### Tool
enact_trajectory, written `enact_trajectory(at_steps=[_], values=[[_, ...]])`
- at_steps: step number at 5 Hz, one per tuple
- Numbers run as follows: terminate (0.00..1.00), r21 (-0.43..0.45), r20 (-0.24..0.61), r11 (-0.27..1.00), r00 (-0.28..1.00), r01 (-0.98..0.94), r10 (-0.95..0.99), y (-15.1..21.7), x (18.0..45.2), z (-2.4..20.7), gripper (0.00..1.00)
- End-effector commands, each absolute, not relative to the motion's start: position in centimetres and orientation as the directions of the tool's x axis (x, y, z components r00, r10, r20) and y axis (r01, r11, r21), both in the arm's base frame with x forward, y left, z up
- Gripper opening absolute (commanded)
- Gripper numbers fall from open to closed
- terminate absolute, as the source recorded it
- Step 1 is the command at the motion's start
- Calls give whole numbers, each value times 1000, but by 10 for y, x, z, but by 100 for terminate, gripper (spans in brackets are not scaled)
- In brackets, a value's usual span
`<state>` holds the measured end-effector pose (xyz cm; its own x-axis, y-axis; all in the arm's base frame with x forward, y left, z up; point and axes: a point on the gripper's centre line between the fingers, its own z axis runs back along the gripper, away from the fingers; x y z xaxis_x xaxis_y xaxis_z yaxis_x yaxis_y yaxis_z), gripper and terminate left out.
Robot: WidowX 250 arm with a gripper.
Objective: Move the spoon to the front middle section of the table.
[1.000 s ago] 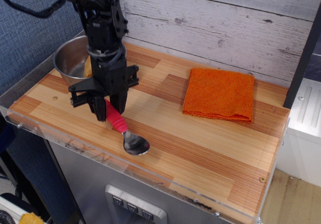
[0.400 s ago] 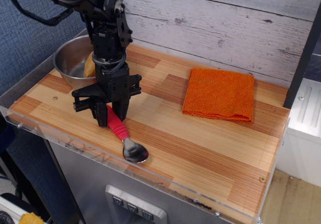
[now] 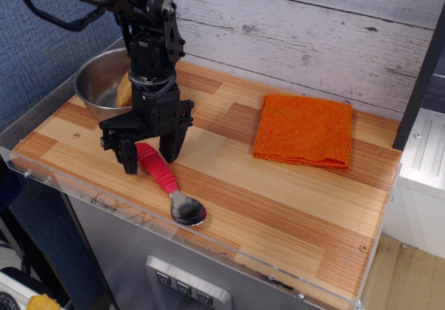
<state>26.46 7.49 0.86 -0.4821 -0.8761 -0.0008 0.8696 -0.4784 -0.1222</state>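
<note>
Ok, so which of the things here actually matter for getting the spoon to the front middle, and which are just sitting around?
Part of the job:
spoon, lying near the front edge
table
end effector, open, straddling the red handle

Just lying about:
orange cloth, back right
metal bowl, back left, something orange inside

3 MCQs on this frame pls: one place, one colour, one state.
1. Where does the spoon lie?
A. in the bowl
B. on the cloth
C. on the table near its front edge

2. What colour is the cloth?
A. orange
B. blue
C. white

3. How is the gripper?
A. shut on the cloth
B. open, fingers either side of the spoon's handle
C. out of view

Key: C, the spoon rests on the wood by the front rim; A, the cloth is plainly orange; B, gaps show beside the handle.
</note>
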Motion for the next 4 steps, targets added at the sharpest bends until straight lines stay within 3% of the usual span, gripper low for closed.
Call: enact_trajectory(at_steps=[1, 4], values=[[0, -53, -66, -523, -525, 851, -848, 72, 277, 46, 100], [0, 12, -116, -616, -611, 787, -783, 52, 287, 131, 100]])
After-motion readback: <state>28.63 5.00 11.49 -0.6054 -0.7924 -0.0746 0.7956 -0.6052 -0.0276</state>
